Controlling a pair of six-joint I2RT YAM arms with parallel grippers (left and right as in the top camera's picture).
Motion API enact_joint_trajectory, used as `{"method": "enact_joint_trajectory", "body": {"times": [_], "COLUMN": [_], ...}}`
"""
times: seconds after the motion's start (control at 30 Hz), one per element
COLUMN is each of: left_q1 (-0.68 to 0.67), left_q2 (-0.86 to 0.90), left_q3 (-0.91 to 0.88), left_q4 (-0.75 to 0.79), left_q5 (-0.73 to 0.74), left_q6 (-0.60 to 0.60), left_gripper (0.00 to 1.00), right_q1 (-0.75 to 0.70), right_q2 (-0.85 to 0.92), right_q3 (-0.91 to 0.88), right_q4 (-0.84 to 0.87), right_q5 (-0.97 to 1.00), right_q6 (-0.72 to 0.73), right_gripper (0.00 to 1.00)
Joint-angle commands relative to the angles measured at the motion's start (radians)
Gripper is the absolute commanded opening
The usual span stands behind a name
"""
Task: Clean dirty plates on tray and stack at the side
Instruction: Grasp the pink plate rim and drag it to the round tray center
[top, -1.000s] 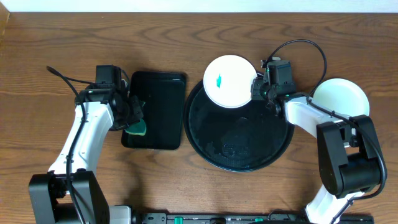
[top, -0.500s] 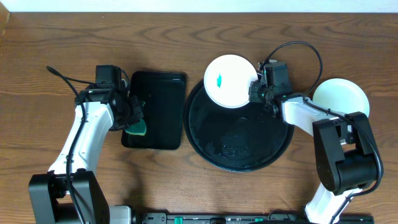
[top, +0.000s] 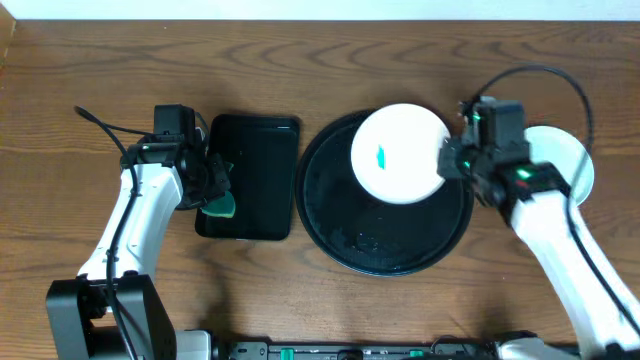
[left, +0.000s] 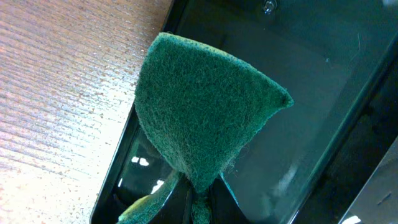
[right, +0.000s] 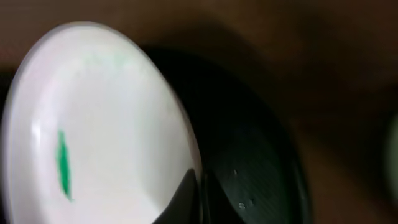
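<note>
Brown wooden table (top: 100, 60) spreads under both arms, with the round black tray (top: 340, 215) near its middle. The right gripper (top: 447, 160) is clamped on the right-hand rim of a dirty plate (top: 400, 153), its fingers pinched together on the edge. A second ago that plate sat over the tray's upper left rim, with the fingers only just closing on it. Now it is held over the upper middle of the tray, and it looks larger from above. Its green smear (top: 380, 156) has travelled with it. The right arm has swung out to the right, and its forearm now crosses a second white plate (top: 572, 150) lying on the table just right of the tray. From the right wrist the held plate appears tilted, with the dark tray behind it.

On the left nothing has shifted. The left gripper (top: 218, 195) stays closed on a green sponge (left: 199, 118), which hangs over the left edge of the rectangular black tray (top: 255, 170).
</note>
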Motion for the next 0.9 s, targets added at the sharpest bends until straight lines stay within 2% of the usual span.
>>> {"method": "enact_joint_trajectory", "body": {"times": [0.0, 0.13, 0.23, 0.5, 0.63, 0.87], "left_q1": [-0.001, -0.001, -0.001, -0.001, -0.001, -0.001], "left_q2": [-0.018, -0.018, -0.018, -0.018, -0.018, -0.016], "left_q3": [-0.006, -0.006, -0.006, -0.006, -0.006, -0.015], "left_q4": [0.002, 0.001, 0.002, 0.002, 0.002, 0.018], "left_q5": [-0.003, -0.003, -0.004, -0.007, -0.007, -0.008], "left_q6": [0.006, 0.006, 0.006, 0.007, 0.007, 0.011], "left_gripper": [0.08, 0.08, 0.08, 0.08, 0.07, 0.08], "right_q1": [-0.016, -0.030, -0.040, -0.055, -0.055, -0.054], "right_q2": [-0.130, -0.145, -0.135, -0.078, -0.021, 0.076], "right_q3": [0.001, -0.003, -0.027, -0.163, -0.239, -0.267], "right_q4": [-0.189, -0.292, -0.281, -0.058, 0.076, 0.127], "right_q5": [0.042, 0.043, 0.043, 0.019, 0.012, -0.015], "right_q6": [-0.027, -0.003, 0.033, 0.225, 0.262, 0.311], "right_gripper": [0.01, 0.01, 0.01, 0.01, 0.01, 0.01]}}
